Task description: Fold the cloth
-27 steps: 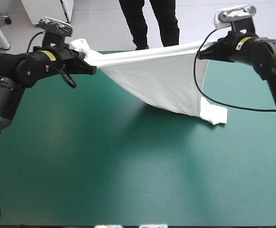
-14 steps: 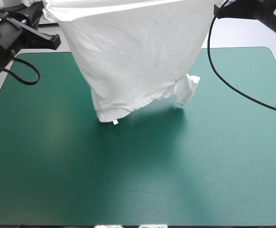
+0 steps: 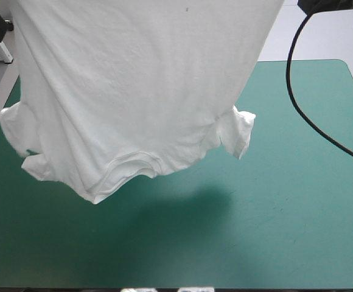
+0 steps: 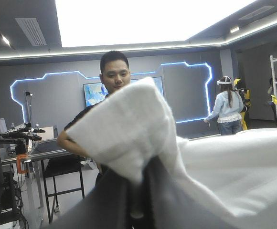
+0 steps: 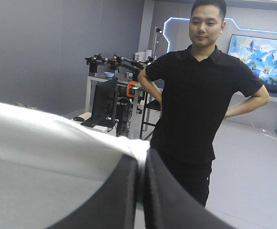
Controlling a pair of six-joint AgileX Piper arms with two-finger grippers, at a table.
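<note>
White T-shirt [image 3: 134, 91] held up over the teal-green tabletop [image 3: 286, 213].
It hangs spread wide above the tabletop's far half, collar [image 3: 131, 170] lowest and a sleeve [image 3: 237, 131] dangling at each side, seemingly clear of the cover; its shadow [image 3: 188, 210] lies beneath, and the sheet hides the far left corner. The left claw [image 4: 138, 176] pinches a bunched corner of the T-shirt; the right claw [image 5: 141, 162] pinches its edge, fingers nearly together.
</note>
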